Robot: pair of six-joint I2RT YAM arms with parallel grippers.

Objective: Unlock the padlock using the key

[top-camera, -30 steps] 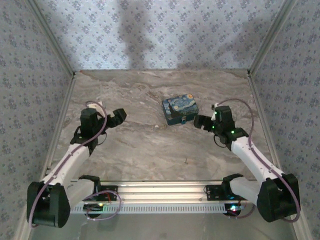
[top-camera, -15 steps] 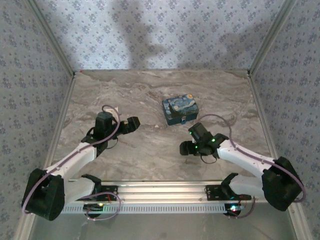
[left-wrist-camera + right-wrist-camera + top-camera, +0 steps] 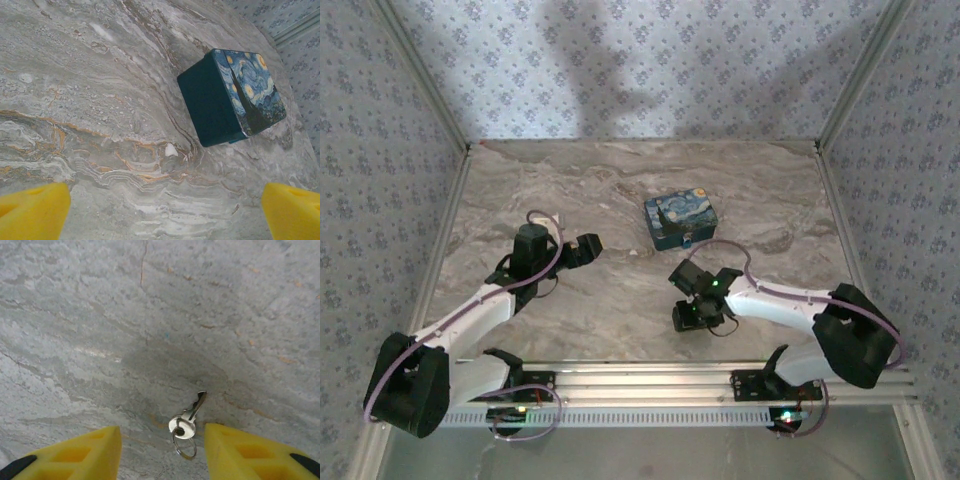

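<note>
1. The top camera sat high behind my bases, looking down over the whole table [image 3: 620, 290].
2. My left wrist camera looked low across the marble; the painted box [image 3: 232, 95] at its 2 o'clock also appeared from above.
3. My right wrist camera hung close, facing down, the key [image 3: 187, 422] at 5 o'clock.

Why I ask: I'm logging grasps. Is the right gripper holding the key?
No, the key lies on the table between the open jaws of the right gripper.
</note>
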